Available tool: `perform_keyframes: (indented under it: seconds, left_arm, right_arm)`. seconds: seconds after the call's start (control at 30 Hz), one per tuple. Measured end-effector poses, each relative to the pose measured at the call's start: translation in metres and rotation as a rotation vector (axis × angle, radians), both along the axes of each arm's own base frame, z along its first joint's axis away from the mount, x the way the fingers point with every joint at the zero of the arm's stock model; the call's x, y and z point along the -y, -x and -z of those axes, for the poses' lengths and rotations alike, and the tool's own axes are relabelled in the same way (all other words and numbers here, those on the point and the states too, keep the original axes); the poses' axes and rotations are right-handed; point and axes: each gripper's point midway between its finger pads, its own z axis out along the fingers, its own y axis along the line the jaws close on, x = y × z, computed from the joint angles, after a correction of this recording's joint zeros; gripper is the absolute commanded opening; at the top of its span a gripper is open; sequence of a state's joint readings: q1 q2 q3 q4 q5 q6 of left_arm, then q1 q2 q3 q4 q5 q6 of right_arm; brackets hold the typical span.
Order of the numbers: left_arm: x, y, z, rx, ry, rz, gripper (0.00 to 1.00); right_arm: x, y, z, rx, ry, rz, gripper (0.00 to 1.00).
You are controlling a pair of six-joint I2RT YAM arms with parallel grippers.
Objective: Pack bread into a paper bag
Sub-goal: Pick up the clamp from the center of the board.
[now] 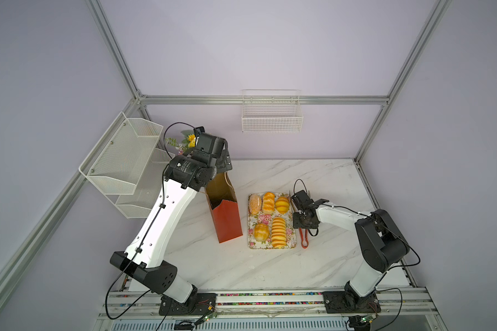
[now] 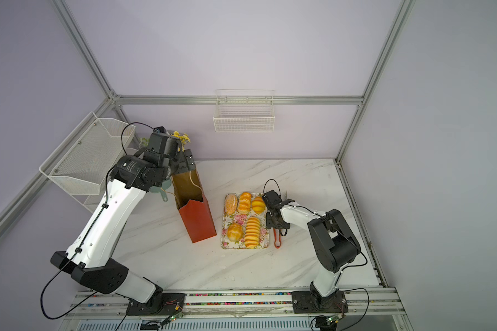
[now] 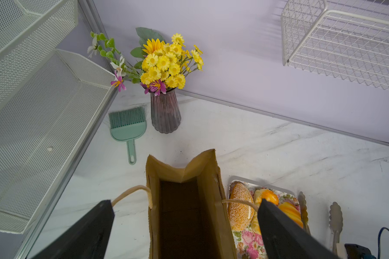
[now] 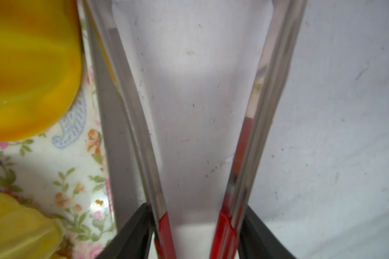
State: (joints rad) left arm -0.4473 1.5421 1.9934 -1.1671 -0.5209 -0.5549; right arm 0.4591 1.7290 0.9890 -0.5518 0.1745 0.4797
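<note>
Marble table (image 1: 270,266), right pincer (image 4: 195,207) clasping tongs (image 4: 265,89), left pincer (image 3: 185,201) spread above bag (image 1: 225,220)

- Bag (image 1: 225,222) mouth open; handles (image 3: 130,190) reach up to left pincer.
- Narrow gap between bag and tray (image 1: 266,220).
- Tongs (image 3: 335,215) just beside tray.
- Vase (image 3: 165,112), brush (image 3: 128,129) behind bag.
- Table (image 1: 256,269) open before tray.

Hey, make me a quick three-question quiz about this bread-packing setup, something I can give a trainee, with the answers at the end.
1. Which one hangs open over the mouth of the paper bag: the left gripper or the right gripper?
2. True or false: all five pieces of bread lie on the floral tray.
3. What does the right gripper clasp? A. bread B. tongs C. paper bag
Key: 1 left gripper; 2 true; 3 B.
</note>
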Motion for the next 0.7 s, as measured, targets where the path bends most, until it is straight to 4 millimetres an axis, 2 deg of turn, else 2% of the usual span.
perform_keyframes:
  seconds: [0.1,0.13,0.2,0.27,0.43,0.53,0.63,0.7]
  left_arm:
    - [0.000,0.000,0.000,0.000,0.000,0.000,1.00]
    - [0.000,0.000,0.000,0.000,0.000,0.000,1.00]
    - [0.000,0.000,0.000,0.000,-0.001,0.001,1.00]
    - [0.000,0.000,0.000,0.001,-0.001,0.002,1.00]
    - [0.001,-0.001,-0.001,0.006,0.001,0.003,1.00]
    - [0.001,-0.002,0.001,0.007,-0.001,0.008,1.00]
    - [0.002,-0.001,0.004,0.002,-0.005,0.014,1.00]
    - [0.002,0.000,0.007,0.001,-0.004,0.018,1.00]
  right_arm:
    - [-0.001,0.003,0.002,0.008,-0.025,0.026,0.44]
    - [-0.001,0.004,0.002,0.013,-0.027,0.031,0.37]
    - [0.000,0.004,0.001,0.018,-0.027,0.045,0.15]
    - [0.001,0.004,0.000,0.020,-0.022,0.053,0.06]
    - [0.013,0.013,-0.003,-0.017,0.038,0.064,0.05]
    - [0.024,0.024,-0.011,-0.063,0.090,0.064,0.05]
    - [0.027,0.028,-0.033,-0.087,0.110,0.051,0.08]
    - [0.023,0.023,-0.060,-0.064,0.096,0.039,0.10]
